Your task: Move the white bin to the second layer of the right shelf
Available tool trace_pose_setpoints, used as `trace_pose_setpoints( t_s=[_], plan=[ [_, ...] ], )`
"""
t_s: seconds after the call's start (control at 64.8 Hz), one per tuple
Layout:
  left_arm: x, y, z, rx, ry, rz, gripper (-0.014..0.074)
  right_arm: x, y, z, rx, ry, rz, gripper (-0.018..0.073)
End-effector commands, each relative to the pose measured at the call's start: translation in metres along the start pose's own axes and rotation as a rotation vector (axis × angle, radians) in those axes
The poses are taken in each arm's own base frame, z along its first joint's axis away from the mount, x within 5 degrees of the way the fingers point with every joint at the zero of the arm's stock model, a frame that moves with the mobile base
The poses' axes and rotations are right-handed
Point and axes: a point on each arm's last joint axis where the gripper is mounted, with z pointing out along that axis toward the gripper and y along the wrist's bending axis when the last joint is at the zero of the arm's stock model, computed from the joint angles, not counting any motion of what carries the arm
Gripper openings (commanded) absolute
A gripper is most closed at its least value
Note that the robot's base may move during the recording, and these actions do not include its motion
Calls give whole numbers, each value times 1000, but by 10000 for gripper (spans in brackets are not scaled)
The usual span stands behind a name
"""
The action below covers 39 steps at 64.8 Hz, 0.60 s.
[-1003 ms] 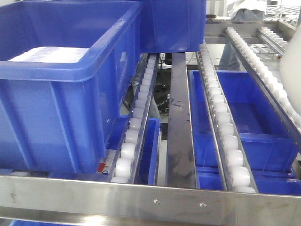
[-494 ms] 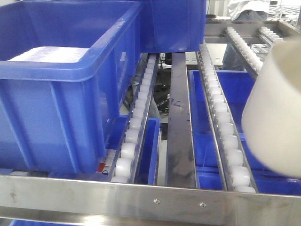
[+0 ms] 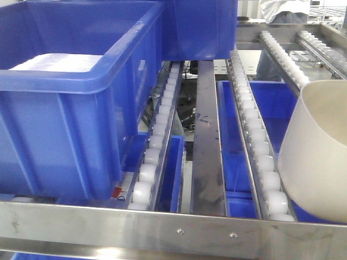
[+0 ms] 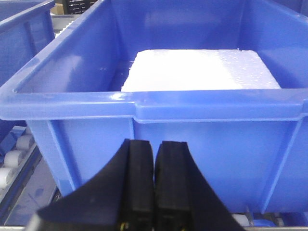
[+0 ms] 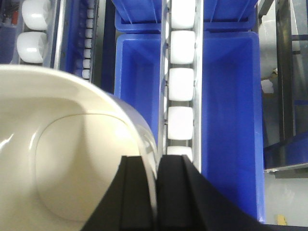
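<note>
The white bin [image 3: 320, 157] is a cream-white tub at the right edge of the front view, over the rollers of the right shelf second layer [image 3: 259, 146] behind its riveted front rail [image 3: 162, 230]. Whether it rests on the rollers I cannot tell. In the right wrist view my right gripper [image 5: 156, 166] is shut on the bin's wall [image 5: 72, 159], one finger inside and one outside, above a roller track [image 5: 181, 82]. My left gripper [image 4: 154, 154] is shut and empty, right in front of a large blue crate [image 4: 192, 120].
The large blue crate [image 3: 70, 92] holds a white foam block [image 4: 202, 70] and sits on the left rollers. Another blue crate [image 3: 200, 27] stands behind it. Lower blue crates [image 5: 231, 110] lie beneath the tracks. A person [image 3: 282, 13] stands far back.
The white bin has come in from the right edge and sunk lower over the right roller tracks. The blue crates have not moved.
</note>
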Motion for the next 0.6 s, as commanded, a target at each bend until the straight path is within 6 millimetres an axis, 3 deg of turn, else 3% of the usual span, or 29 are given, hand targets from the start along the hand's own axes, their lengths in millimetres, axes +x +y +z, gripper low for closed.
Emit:
trace_pose_setpoints(
  t_s=[0.0, 0.201, 0.339, 0.586],
  plan=[
    [4, 0, 1, -2, -64, -3, 85, -17, 0, -4, 6, -106, 4, 110],
    [4, 0, 1, -2, -64, -3, 85, -18, -1, 0, 9, -106, 5, 270],
    [4, 0, 1, -2, -64, -3, 85, -19, -1, -2, 8, -117, 5, 314],
    [4, 0, 1, -2, -64, -3, 85, -25, 3, -38, -16, -244, -3, 323]
  ],
)
